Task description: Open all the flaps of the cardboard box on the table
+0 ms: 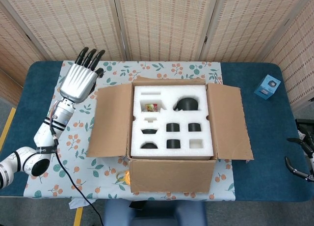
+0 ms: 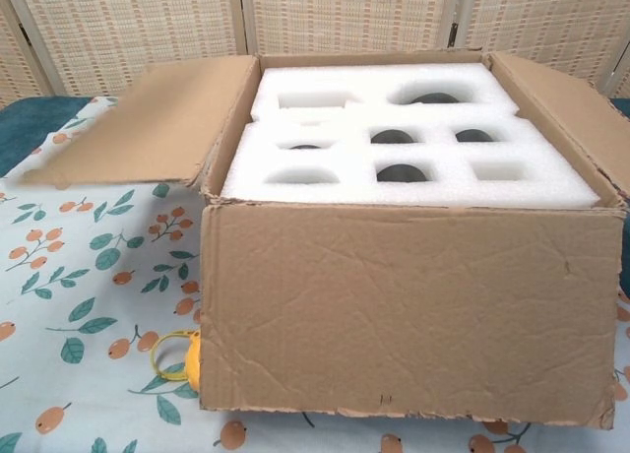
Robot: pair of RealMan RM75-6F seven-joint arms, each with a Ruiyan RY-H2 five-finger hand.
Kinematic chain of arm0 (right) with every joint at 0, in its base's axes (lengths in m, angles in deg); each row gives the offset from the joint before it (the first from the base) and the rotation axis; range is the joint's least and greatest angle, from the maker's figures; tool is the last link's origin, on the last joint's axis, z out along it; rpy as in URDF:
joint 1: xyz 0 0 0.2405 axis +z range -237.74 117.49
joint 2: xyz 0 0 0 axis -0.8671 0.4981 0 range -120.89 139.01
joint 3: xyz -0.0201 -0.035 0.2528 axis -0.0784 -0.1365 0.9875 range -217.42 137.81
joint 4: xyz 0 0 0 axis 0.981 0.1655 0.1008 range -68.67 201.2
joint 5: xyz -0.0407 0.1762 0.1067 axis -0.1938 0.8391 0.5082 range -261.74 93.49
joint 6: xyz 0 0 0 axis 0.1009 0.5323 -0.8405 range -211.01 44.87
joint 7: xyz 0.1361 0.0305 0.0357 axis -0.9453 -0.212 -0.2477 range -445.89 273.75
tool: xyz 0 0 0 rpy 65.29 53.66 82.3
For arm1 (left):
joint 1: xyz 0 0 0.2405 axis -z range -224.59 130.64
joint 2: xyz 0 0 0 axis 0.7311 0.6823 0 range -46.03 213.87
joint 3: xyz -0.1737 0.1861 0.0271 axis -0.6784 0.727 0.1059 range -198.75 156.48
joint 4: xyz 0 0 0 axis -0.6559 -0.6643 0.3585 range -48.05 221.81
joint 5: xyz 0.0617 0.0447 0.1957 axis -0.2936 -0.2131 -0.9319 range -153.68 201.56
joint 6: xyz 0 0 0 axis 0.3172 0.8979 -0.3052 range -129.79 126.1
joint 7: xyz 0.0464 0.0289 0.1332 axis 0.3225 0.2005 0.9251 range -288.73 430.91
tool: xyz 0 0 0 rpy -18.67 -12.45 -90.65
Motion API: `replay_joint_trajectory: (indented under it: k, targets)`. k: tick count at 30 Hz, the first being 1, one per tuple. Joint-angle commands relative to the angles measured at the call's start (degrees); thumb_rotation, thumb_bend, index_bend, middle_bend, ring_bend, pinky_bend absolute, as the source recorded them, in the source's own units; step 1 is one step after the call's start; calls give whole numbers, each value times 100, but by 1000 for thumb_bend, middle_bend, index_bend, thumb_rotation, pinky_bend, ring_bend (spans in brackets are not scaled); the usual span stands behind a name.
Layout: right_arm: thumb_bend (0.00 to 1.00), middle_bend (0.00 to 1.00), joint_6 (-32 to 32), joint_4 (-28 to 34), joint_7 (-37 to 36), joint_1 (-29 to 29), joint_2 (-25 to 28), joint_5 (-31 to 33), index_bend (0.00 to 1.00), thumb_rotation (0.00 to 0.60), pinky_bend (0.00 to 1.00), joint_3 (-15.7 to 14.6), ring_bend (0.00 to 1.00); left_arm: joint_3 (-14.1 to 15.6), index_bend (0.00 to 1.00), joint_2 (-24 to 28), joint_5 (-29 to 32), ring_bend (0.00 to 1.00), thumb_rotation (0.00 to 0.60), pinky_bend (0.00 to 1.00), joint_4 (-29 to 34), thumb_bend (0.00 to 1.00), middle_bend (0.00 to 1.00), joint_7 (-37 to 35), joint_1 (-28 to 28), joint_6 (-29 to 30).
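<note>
box (image 1: 169,174): a brown cardboard box in the middle of the counter (image 1: 265,177), on a cloth (image 1: 73,152) with leaves and berries.
left flap (image 1: 109,122): folded out flat, away from the box, over the cloth.
right flap (image 1: 230,122): folded out too, tipped down a bit on the far side.
foam (image 1: 171,120): white foam fills the box, with holes cut in it. some holes hold dark round things. one hole near the back left holds something small and colored.
left robot hand (image 1: 81,79): up over the cloth, near the back left corner of the left flap, not touching it. fingers side by side and partly bent. it holds nothing. the chest view does not show it.
right robot hand (image 1: 300,157): only dark tips show at the right edge of the head view, well apart from the box. the tips are apart.
yellow thing (image 2: 185,359): small, with a ring, on the cloth at the front left corner of the box.
blue box (image 1: 267,86): small, near the back right of the counter.
</note>
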Motion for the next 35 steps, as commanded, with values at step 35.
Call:
replay_joint_trajectory:
  k: [35]
  targets:
    - [489, 0, -716, 1007, 3293, -367, -701, 168, 137, 523, 0, 54, 0, 2246, 55, -721, -2139, 0, 600, 0, -272, 620, 0, -2045, -5428, 4342]
